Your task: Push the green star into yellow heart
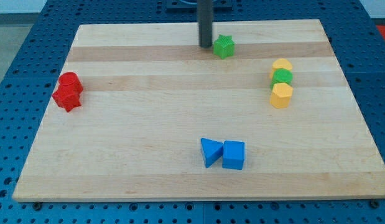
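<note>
Green star [224, 46] near the view's top, a little right of centre, flat on the pale wooden desk [180, 112]. Just to its left, my tip [206, 45], the lower end of a straight dark rod coming down from the top edge; close beside the star, though contact or a thin gap cannot be told from here. No gripper on this arm, so no open or closed state to give (only the bare rod).

Well off to the view's right and lower down, a column of three blocks packed together: yellow heart [282, 65] at the top, a green round block [282, 77] touching it below, and a yellow hexagon-like block [281, 95] at the bottom, touching the green one. Star and heart well apart, with bare wood between.

Near the view's bottom centre, a blue triangle [210, 151] and a blue cube [234, 155] side by side, touching, triangle on the left.

At the view's far left, close to the desk's edge, two red blocks pressed together: a red cylinder [69, 81] above and a red star-like block [67, 98] below (exact shape of the lower one hard to make out).

Around the desk, a blue perforated surface [18, 37] on all sides
</note>
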Controlling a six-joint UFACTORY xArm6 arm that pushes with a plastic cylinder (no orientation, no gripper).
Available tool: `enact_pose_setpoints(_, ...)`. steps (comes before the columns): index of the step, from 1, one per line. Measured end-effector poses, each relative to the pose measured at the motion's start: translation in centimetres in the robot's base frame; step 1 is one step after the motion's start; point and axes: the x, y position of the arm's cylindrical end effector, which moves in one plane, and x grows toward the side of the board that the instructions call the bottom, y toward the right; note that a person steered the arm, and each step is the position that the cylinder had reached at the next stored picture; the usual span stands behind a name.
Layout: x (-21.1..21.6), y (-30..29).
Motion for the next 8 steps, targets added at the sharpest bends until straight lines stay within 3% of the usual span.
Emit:
enact_pose_setpoints(2,1.1,8.2)
enact_pose_setpoints(5,1.4,3.8)
enact_pose_setpoints(8,3.6,5.0)
